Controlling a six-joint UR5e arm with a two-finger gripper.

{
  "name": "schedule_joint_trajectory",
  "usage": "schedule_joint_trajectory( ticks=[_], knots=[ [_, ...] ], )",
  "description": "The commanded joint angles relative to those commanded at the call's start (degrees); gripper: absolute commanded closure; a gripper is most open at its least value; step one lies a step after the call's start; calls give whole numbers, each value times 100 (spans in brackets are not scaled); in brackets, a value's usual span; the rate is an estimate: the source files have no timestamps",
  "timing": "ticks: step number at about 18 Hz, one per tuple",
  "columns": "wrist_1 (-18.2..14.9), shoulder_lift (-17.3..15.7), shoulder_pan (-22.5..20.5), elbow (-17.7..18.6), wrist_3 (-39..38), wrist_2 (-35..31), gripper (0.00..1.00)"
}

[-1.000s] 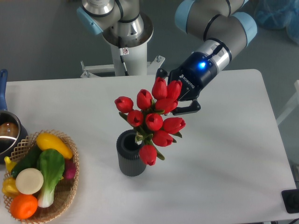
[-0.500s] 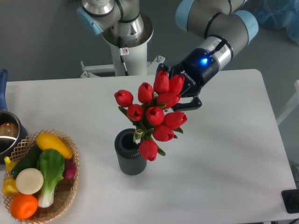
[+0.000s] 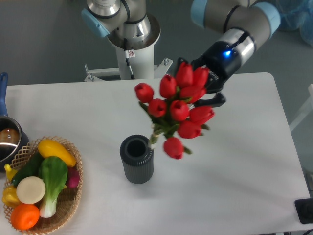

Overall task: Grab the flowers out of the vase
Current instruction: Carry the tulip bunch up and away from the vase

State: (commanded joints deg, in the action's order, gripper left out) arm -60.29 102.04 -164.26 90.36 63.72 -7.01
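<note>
A bunch of red tulip flowers (image 3: pixel 177 111) hangs in the air above the table, to the upper right of the vase. My gripper (image 3: pixel 204 88) is shut on the top right of the bunch; its fingers are mostly hidden behind the buds. The green stems' lower ends (image 3: pixel 155 135) hang just above and right of the vase mouth, outside it. The dark grey ribbed vase (image 3: pixel 137 159) stands upright on the white table with its round mouth showing empty.
A wicker basket (image 3: pixel 71 203) of coloured vegetables sits at the front left. A metal pot (image 3: pixel 7 139) with a blue handle is at the left edge. The robot's base (image 3: pixel 131 39) stands behind the table's far edge. A dark object (image 3: pixel 305 210) lies at the front right corner.
My gripper has risen and moved right with the flowers. The stems have come out of the vase, which shifted slightly and now stands empty.
</note>
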Motion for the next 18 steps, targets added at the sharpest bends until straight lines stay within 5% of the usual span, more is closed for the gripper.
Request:
schedule_joint_trajectory(
  ticks=[6, 18],
  knots=[
    [18, 70, -309, -344, 913, -2777, 91],
    [-246, 132, -853, -300, 1152, -5468, 97]
  ],
)
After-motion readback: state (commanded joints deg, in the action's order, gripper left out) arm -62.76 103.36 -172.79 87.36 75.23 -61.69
